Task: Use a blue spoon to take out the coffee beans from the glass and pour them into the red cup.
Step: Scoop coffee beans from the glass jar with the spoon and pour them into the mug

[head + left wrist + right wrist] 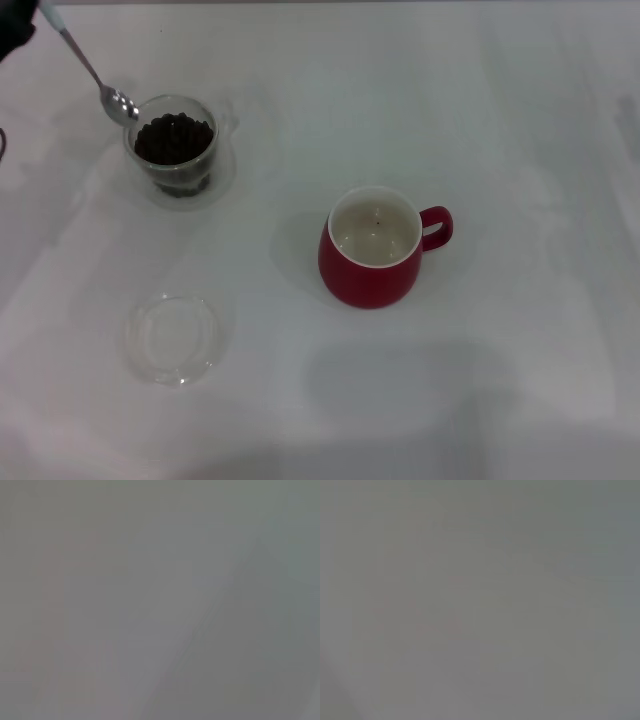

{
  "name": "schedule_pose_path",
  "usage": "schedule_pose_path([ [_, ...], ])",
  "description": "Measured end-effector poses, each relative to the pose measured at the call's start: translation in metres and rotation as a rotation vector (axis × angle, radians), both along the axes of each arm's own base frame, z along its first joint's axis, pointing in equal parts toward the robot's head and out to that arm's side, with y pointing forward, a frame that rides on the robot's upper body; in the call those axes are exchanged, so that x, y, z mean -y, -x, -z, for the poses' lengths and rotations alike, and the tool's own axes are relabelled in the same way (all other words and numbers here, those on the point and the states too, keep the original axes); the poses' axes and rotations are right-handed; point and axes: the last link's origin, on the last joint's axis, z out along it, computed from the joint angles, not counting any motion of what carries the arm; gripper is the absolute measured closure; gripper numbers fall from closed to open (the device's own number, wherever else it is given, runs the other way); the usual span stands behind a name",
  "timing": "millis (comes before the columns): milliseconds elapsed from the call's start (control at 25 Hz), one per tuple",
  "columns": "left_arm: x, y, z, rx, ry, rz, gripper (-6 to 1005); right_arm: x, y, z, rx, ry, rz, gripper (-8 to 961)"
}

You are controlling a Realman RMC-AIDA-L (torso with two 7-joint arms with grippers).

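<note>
Head view: the left gripper (18, 25) shows only as a dark edge at the far-left corner, with the pale-blue-handled metal blue spoon (92, 70) slanting down from it; finger state cannot be told. The spoon's silver bowl sits at the far-left rim of the clear double-walled glass (178, 146), which holds dark coffee beans (174, 138). The dark-red ceramic red cup (372, 247) stands at centre, handle right. A shallow clear glass dish (172, 338) lies near-left on the white table (500, 120).

Left wrist view: uniform grey, nothing discernible.

Right wrist view: likewise; right gripper unseen.

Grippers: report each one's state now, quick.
Left tool: holding the blue spoon beside the glass.
Right tool: not in view.
</note>
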Motion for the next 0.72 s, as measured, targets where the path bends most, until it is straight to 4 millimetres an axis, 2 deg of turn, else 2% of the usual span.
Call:
schedule_pose_path([
  [240, -0.001, 0.0, 0.014, -0.024, 0.038, -0.031, 864, 0.001, -0.002, 0.0, -0.001, 0.0, 0.012, 112],
  [720, -0.023, -0.016, 0.033, -0.102, 0.092, -0.06, 864, 0.004, -0.01, -0.002, -0.008, -0.008, 0.05, 113],
])
